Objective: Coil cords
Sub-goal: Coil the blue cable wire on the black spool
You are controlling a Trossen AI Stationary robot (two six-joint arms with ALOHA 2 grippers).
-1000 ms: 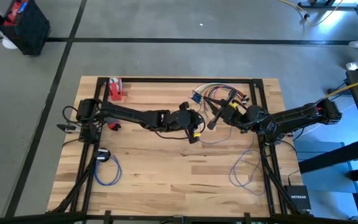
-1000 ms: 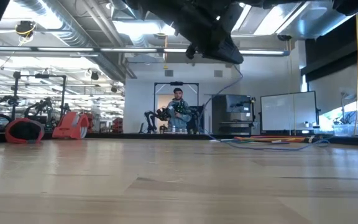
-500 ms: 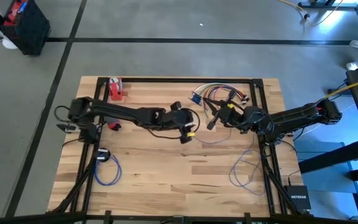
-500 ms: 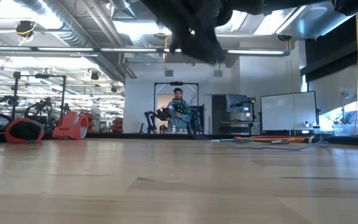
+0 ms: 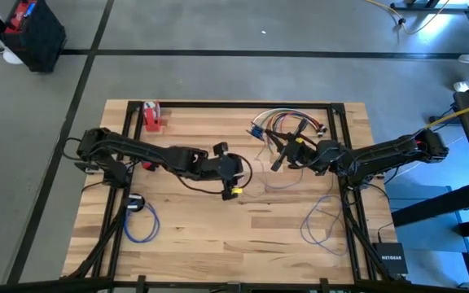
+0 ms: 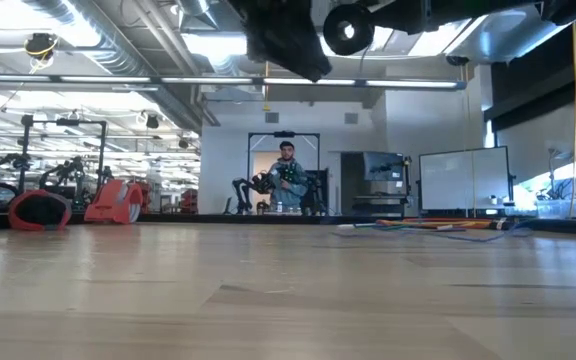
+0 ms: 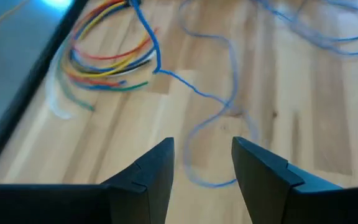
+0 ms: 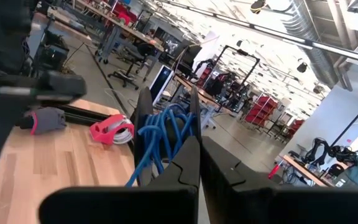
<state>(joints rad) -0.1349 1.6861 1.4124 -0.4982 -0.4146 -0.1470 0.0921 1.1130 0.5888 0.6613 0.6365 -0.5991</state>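
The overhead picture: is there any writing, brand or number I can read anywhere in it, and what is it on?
"NETGEAR": white letters on the small black box on the table's near right corner.
The blue cord bundle in the right gripper: any print is too small to read.
The red object at the table's far left: no readable text.
Nothing else legible.

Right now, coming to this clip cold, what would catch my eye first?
The right gripper, shut on a bundle of blue cord, lifted over the table's far right. Next, the colored cords fanned out at the far edge beside it. The left gripper hangs open mid-table over a loose blue cord.
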